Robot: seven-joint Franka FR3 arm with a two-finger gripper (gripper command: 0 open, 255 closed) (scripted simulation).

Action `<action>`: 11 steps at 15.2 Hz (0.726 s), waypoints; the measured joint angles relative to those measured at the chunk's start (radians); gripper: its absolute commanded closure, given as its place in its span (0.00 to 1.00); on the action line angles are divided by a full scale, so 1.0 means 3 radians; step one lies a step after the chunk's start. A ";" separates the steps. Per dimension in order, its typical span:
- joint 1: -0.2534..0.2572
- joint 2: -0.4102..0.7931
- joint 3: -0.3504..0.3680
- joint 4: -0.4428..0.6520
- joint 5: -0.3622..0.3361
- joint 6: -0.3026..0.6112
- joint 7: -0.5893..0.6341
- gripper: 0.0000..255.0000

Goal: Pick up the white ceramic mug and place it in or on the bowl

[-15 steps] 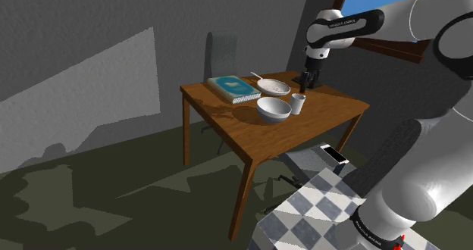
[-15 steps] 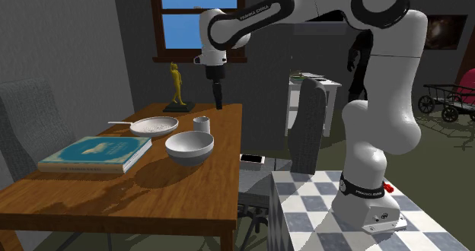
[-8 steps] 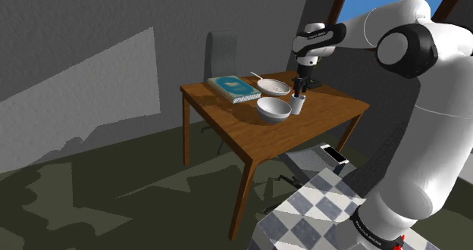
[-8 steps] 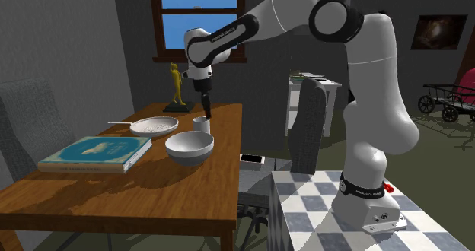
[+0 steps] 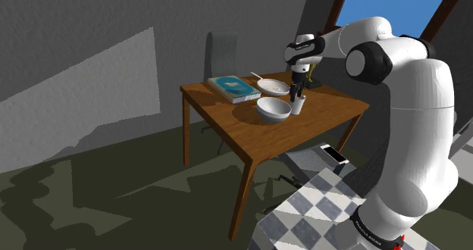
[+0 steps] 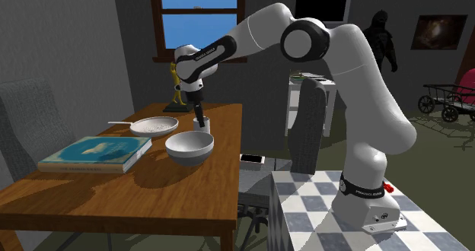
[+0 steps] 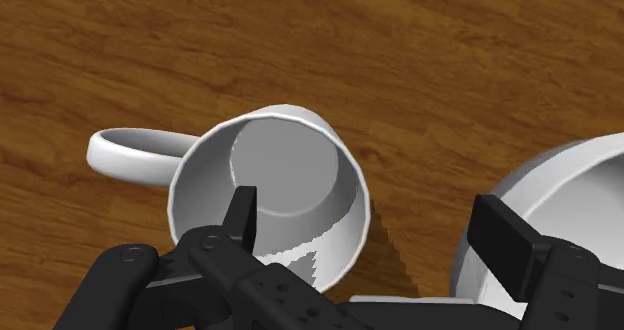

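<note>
The white mug [image 5: 300, 103], upright on the wooden table [image 5: 303, 131] just right of the bowl [image 5: 274, 109] in the shoulder view's upper middle, looks stiff, light and slippery, so the open, empty gripper [image 7: 372, 226], straddling its wall, should pinch there firmly.

White lettering on the arm's [image 6: 358, 82] dark forearm band [image 6: 204, 56] and base collar [image 6: 364, 189] appears to read FRANKA EMIKA; nothing else is legible.
</note>
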 measured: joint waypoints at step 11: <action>-0.0016 0.0061 0.0008 -0.0145 0.0020 0.0205 -0.0020 0.00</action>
